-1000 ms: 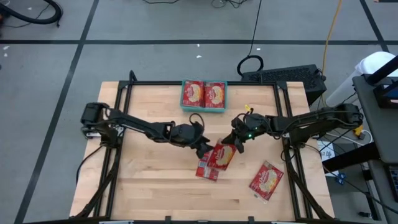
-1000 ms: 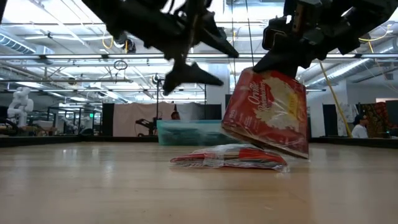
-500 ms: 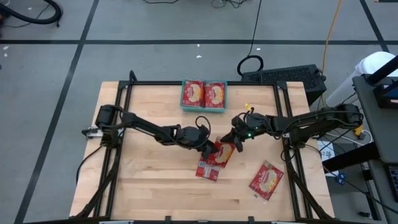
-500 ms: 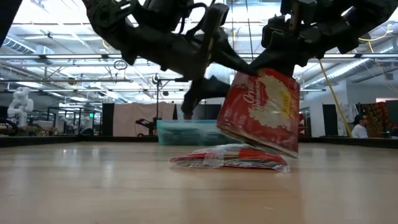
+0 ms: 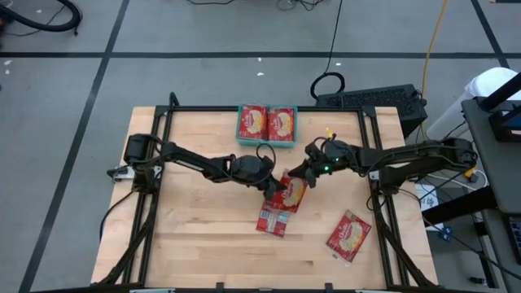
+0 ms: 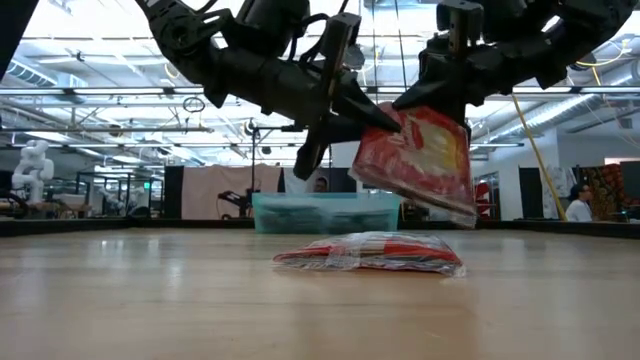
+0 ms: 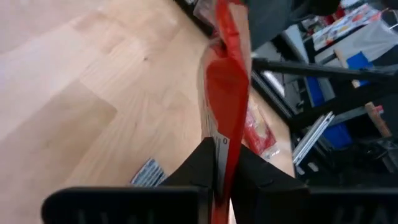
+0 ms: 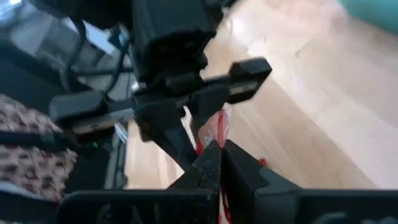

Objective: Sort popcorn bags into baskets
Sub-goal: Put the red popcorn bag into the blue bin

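— Who has the flat red popcorn packet (image 5: 294, 192)?
— Both: the left gripper (image 5: 279, 188) and right gripper (image 5: 300, 176) are each clamped on it, above the wooden table (image 5: 203, 236) (another packet (image 5: 272, 220) lies beneath).
— The shallow teal plastic basket (image 5: 267, 142)?
— Far edge, two packets inside.

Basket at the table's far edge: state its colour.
Teal-green. The basket shows best in the high view, with two red bags lying inside.
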Tool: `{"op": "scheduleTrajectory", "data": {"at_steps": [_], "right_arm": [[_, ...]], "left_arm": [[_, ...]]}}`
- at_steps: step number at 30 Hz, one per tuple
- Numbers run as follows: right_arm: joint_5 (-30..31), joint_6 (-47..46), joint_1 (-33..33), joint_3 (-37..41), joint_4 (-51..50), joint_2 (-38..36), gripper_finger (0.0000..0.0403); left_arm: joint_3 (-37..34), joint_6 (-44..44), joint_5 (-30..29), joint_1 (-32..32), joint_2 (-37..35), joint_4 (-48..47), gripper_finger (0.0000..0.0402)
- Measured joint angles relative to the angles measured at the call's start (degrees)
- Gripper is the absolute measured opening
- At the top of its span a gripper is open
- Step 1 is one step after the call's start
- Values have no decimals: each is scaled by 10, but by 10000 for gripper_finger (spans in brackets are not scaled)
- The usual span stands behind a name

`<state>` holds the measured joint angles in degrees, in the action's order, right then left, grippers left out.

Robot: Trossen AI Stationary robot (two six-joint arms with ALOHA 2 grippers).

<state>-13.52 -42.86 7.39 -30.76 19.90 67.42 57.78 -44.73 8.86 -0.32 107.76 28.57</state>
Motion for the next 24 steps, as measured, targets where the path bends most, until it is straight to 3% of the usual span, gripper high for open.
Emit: {"op": "scheduleTrajectory", "data": {"at_steps": [5, 13, 24], "right_arm": [[9, -41, 34, 0, -8, -35, 34], [15, -103, 116, 0, -23, -110, 89], [6, -181, 173, -7, -37, -179, 133]], "left_arm": [[0, 9, 37, 21, -22, 3, 16], [0, 67, 76, 69, -83, -32, 28], [1, 96, 159, 193, -189, -73, 22]]}}
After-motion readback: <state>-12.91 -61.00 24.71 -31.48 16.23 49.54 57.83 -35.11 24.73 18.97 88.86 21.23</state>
